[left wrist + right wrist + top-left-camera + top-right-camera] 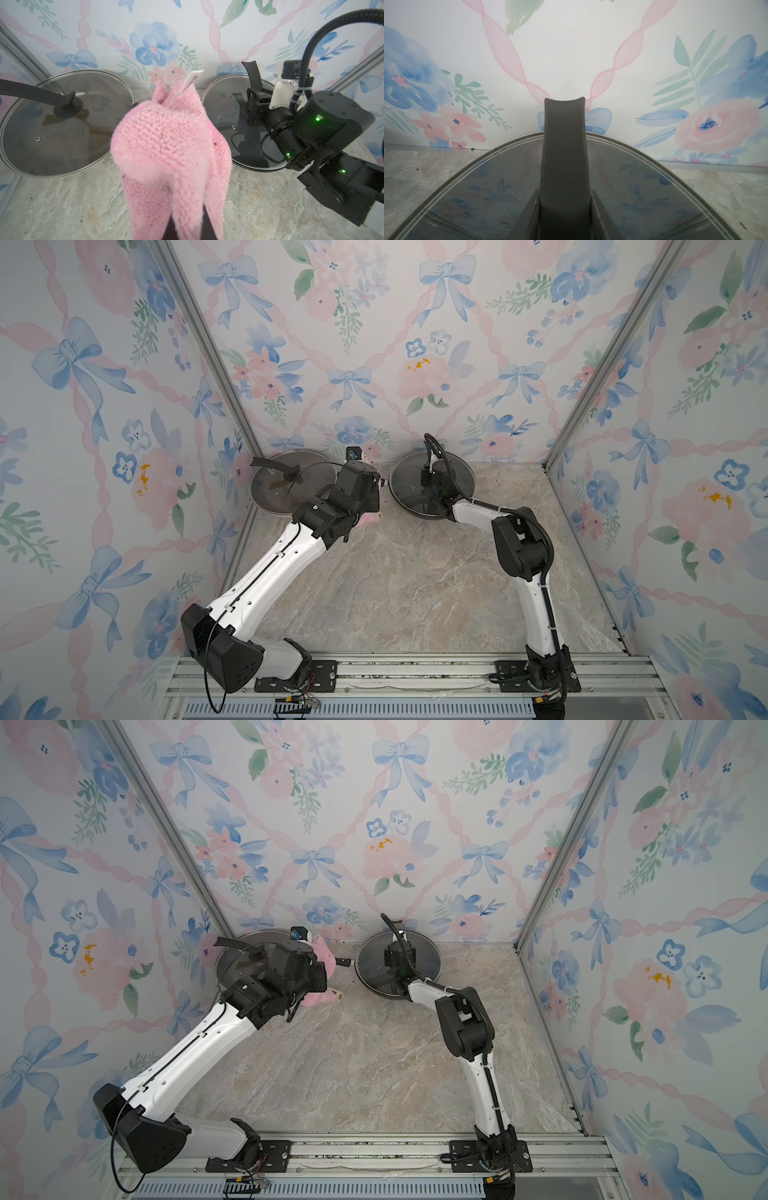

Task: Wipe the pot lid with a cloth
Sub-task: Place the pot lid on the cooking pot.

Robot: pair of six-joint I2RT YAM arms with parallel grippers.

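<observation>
i had the left gripper point(322, 975) pinched tight on the pink cloth point(170, 145). the cloth was draped over its fingers and bunched up, so i couldn't see the tips. the cloth was just left of the pot lid point(409, 485), close to its rim but apart from it. the right gripper point(255, 93) was clamped on that lid's black handle point(563, 155), reaching in over the glass. a second lid point(52, 141) lay farther left of the pot lid, beyond the cloth.
</observation>
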